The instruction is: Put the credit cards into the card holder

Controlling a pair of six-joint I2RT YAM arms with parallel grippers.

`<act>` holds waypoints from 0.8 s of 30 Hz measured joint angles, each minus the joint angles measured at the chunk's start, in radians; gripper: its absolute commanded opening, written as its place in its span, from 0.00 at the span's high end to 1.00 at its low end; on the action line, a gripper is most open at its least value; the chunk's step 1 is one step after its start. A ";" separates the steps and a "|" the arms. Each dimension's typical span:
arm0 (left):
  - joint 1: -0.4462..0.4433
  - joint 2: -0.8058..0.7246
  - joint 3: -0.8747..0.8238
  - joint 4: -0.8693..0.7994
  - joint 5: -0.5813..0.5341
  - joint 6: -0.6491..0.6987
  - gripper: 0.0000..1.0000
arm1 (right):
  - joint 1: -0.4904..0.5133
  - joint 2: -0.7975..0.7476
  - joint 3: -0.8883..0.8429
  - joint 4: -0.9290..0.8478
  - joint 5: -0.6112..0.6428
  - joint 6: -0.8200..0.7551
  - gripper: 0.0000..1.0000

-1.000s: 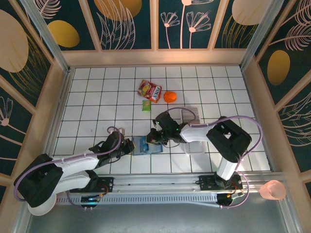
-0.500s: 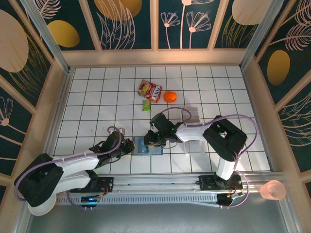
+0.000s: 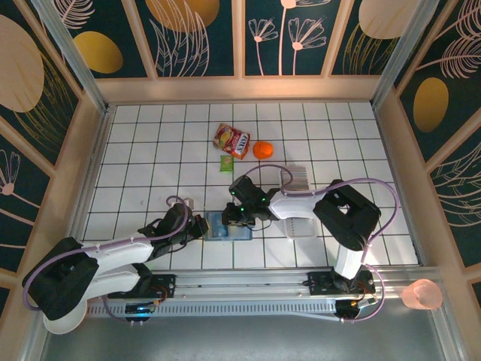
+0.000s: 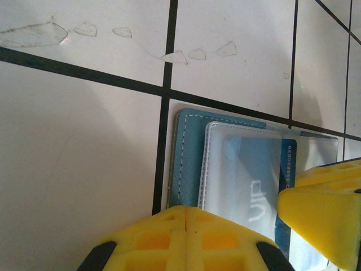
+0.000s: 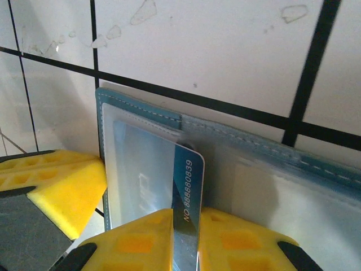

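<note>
The right gripper (image 5: 186, 226) clamps the card (image 5: 189, 180), the left gripper (image 4: 186, 217) sits closed on the holder (image 4: 189, 152), and a skewed push could jam the card.

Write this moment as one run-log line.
right gripper: jaws shut on blue card | blue card: partly in card holder pocket | left gripper: jaws shut at holder edge

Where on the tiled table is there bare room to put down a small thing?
Free: the back-left tiles, between the left wall and the snack bag; and the back-right tiles, between the orange and the right wall. Crowded: the front middle, where the left gripper and the right gripper, shut on a credit card, meet at the card holder beside the clear tray.
</note>
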 measured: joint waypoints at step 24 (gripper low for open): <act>0.000 -0.029 -0.023 0.008 -0.002 -0.007 1.00 | 0.027 -0.002 -0.027 0.084 0.060 0.166 0.84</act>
